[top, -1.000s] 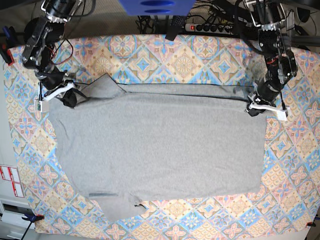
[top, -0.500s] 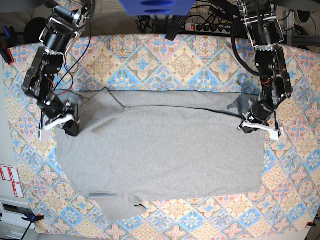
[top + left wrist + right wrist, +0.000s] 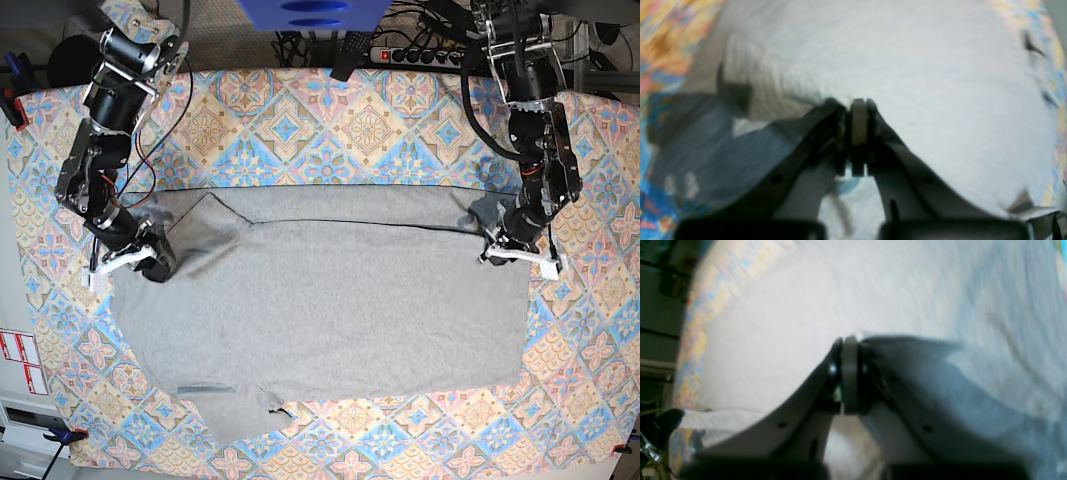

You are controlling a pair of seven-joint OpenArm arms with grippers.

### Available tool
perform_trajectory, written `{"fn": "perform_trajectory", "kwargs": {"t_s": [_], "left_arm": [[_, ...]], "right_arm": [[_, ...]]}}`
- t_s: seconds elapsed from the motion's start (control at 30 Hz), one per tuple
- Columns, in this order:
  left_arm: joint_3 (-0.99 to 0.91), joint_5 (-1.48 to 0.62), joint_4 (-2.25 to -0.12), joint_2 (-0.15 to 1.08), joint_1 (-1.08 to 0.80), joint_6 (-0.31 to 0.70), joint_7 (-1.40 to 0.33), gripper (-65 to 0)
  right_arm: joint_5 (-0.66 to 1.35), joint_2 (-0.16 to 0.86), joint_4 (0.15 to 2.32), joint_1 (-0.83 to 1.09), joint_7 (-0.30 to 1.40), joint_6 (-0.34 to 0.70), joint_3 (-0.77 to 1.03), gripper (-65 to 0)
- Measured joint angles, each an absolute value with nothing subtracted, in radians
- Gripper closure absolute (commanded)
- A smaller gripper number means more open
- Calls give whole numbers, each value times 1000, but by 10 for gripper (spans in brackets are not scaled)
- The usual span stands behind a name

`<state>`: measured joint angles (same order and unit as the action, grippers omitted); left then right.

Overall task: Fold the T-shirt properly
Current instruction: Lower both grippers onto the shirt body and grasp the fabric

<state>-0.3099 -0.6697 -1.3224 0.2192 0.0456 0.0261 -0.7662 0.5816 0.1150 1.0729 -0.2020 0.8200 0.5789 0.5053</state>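
A grey T-shirt (image 3: 330, 300) lies spread across a table covered in a patterned cloth (image 3: 330, 120), seen from above. Its far edge is lifted and doubled toward the near side, forming a long straight fold line that runs between the two grippers.

The left gripper (image 3: 517, 256) has its jaws closed tight on the shirt's far edge at one end of the fold; in its wrist view the fabric spreads out directly ahead of the pinched tips. The right gripper (image 3: 128, 263) is likewise clamped shut on the other end of that edge, next to a sleeve that lies folded inward just beside it. The wrist views are blurred, so how much cloth each pinch holds cannot be told.

A likely risk: if one arm travels faster than the other, the fold line could skew. A thin pinch could slip free, dropping the edge and leaving wrinkles.
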Motion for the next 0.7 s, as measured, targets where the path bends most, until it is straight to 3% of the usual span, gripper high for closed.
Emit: {"fn": "perform_trajectory", "kwargs": {"t_s": [0.13, 0.27, 0.4, 0.7], "left_arm": [[-310, -673, -1297, 219, 47, 26, -755, -40], [-310, -674, -1297, 223, 26, 26, -751, -157], [-357, -687, -1296, 215, 2, 26, -793, -244], [-422, -700, -1458, 216, -110, 23, -834, -258]], "right_arm": [[584, 116, 1078, -207, 812, 579, 505, -54], [587, 115, 1080, -205, 813, 582, 509, -136], [587, 117, 1080, -200, 817, 579, 512, -157], [577, 121, 1159, -89, 838, 579, 513, -157]]}}
